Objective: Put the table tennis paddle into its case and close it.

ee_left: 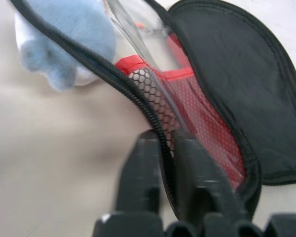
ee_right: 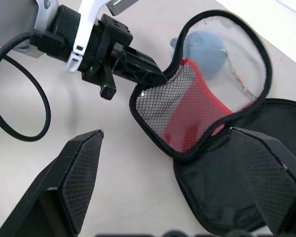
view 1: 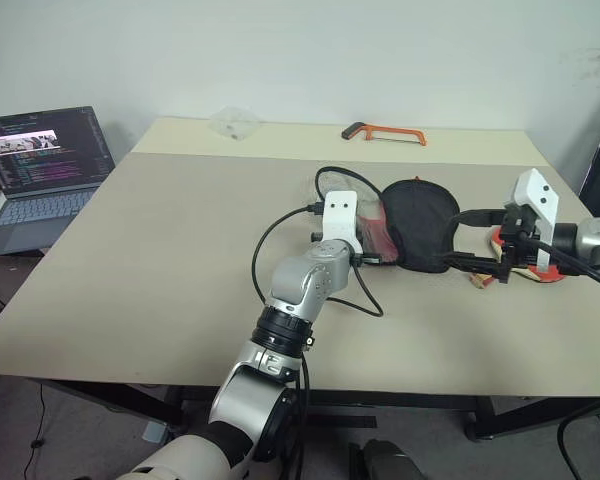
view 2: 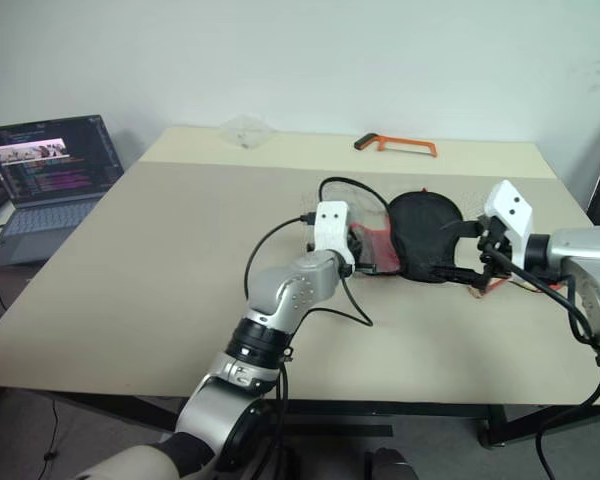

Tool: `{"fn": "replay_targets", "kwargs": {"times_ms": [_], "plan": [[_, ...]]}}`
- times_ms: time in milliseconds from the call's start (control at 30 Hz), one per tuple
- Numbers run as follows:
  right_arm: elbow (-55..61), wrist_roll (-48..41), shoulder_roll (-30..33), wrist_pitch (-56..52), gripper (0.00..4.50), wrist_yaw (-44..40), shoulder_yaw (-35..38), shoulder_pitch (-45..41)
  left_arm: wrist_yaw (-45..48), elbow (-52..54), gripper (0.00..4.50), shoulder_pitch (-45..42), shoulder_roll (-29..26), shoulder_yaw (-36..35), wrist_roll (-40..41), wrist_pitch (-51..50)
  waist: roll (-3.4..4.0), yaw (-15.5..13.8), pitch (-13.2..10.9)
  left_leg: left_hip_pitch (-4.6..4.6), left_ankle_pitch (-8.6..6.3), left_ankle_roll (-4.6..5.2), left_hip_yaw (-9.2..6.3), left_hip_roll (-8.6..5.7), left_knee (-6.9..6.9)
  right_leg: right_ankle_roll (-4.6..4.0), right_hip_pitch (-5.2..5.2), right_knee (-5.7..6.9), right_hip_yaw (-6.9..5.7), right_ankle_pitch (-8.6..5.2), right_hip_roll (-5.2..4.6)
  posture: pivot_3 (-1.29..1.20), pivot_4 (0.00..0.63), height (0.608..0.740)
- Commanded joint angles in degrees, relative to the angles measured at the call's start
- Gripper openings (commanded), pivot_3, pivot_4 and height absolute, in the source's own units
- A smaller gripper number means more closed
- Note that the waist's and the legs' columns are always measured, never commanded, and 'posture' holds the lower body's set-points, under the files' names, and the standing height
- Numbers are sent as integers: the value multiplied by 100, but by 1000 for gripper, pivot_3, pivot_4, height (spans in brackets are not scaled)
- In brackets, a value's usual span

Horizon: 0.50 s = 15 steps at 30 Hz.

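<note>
Soft black zip case (ee_right: pixel 207 148) lies unzipped mid-worktop (view 1: pixel 160 280), left claw (ee_left: pixel 170 148) pinching its mesh flap's zip edge, right claw (ee_right: pixel 172 163) spread wide above, red paddle (view 1: pixel 525 268) just beyond; risk: thin flap slips free, collapsing the opening.

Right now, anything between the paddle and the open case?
Only the right gripper: it hangs open over the case's near edge, with the paddle lying under that hand. The left gripper pinches the window flap up, so the mouth is open.
</note>
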State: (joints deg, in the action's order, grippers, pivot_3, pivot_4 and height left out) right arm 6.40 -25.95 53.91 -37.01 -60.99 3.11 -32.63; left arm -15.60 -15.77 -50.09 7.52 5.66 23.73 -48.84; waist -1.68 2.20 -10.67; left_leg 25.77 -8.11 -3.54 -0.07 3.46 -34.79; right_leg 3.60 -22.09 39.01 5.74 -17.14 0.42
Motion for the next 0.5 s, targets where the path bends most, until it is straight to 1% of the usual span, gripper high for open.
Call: {"fn": "replay_targets", "kwargs": {"times_ms": [33, 167, 200, 233, 267, 400, 500], "plan": [[66, 33, -34, -57, 4500, 117, 27, -170, 53, 392, 2075, 53, 846, -49, 163, -65, 0, 0, 0, 0, 0, 0, 0, 0, 0, 0, 0, 0, 0, 0, 0, 0, 150, 740], [-142, 243, -127, -274, 4500, 518, -44, -276, 125, 716, 3575, 136, 448, -36, 152, -319, 0, 1, 0, 0, 0, 0, 0, 0, 0, -1, 0, 0, 0, 1, 0, 0, 150, 740], [-270, 368, -188, -366, 4500, 756, -68, -344, 190, 874, 3897, 173, 297, -19, 129, -391, 0, 1, 0, 0, 0, 0, 0, 0, 0, -1, -1, 0, 0, 1, 0, 0, 150, 740], [-435, 516, -274, -455, 4500, 1031, -80, -423, 261, 1031, 4324, 212, 129, -40, 119, -491, 0, 6, 0, 0, 0, 0, 1, 0, 0, -4, -1, 1, 0, 2, 0, 0, 150, 740], [-590, 650, -365, -563, 4500, 1313, -85, -490, 351, 1164, 4468, 246, -71, -88, 98, -582, 0, 14, 0, -1, 0, 0, 1, 0, 0, -4, 0, 1, 2, 3, 0, 0, 150, 740], [-1106, 1001, -818, -1236, 4500, 2457, 78, -734, 790, 1461, 4468, 297, -789, -329, 13, -765, 2, 35, 1, -1, 1, 0, 1, 2, -1, -27, -5, 7, 2, 16, 2, 0, 150, 740], [-1352, 1273, -1061, -1436, 4500, 3156, 174, -766, 1263, 1574, 4468, 274, -1321, -408, 37, -798, 4, 58, 2, -1, 2, 0, 1, 4, 0, -31, -11, 12, 4, 18, 4, 0, 150, 740]]}}
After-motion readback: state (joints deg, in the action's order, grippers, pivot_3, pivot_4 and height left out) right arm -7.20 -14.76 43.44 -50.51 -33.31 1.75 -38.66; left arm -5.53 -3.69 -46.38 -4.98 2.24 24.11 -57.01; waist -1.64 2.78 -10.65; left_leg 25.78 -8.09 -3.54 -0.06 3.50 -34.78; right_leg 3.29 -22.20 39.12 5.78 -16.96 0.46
